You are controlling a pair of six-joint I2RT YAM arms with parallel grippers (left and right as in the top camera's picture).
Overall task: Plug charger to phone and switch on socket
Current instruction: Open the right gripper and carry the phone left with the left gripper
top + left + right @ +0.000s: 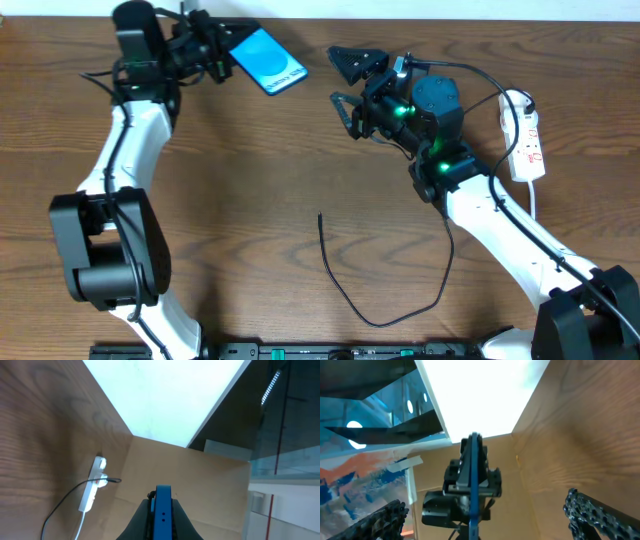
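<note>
Left claw: clamped on one end of slim black-edged phone with bright blue screen, near far edge of brown wooden worktop.
Right claw: spread wide, empty, facing phone, apart from it.
Thin black charger cable: curved loosely on worktop, plug tip free, well apart from phone.
Narrow white power strip: flat at right side, beside right arm.

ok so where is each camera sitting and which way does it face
Overhead: above the table, looking down; both arms, phone, socket, charger show.
Left wrist: on the left gripper, looking across the table at the socket; its fingers clamp the phone.
Right wrist: on the right gripper, facing the left gripper; own open fingers at bottom corners.
Both wrist views share the phone, edge-on.
</note>
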